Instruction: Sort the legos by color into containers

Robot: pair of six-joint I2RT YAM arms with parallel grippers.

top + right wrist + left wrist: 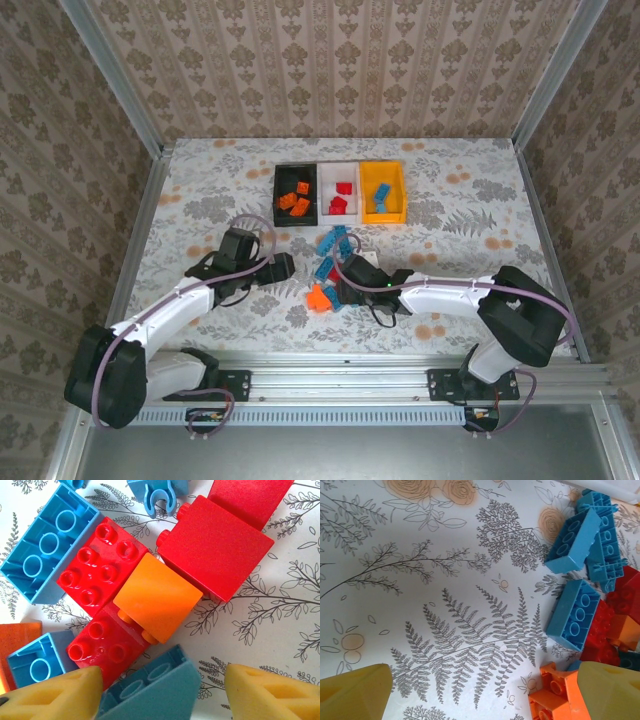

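Note:
The loose legos (pixel 328 268) lie in a small heap mid-table, blue, red and orange mixed. At the back stand the containers: a black bin (pixel 280 195) with orange bricks, a white bin (pixel 341 172) with red ones, a yellow bin (pixel 383 170) with blue ones. My right gripper (pixel 338 290) is low over the heap. Its jaws (pixel 160 695) are open around a blue brick (pixel 150 692) that touches the left finger (pixel 50 695), with a gap to the right finger (pixel 272 692). My left gripper (pixel 485 695) stands wide open over bare cloth, an orange brick (pixel 555 695) on the table beyond its right finger (pixel 612 690).
The patterned cloth (pixel 200 200) covers the table, fenced by metal rails and wallpapered walls. In the right wrist view, red bricks (pixel 102 565), an orange brick (pixel 157 595) and a long blue brick (pixel 47 550) crowd just ahead of the fingers. Blue bricks (pixel 575 612) lie right of the left gripper.

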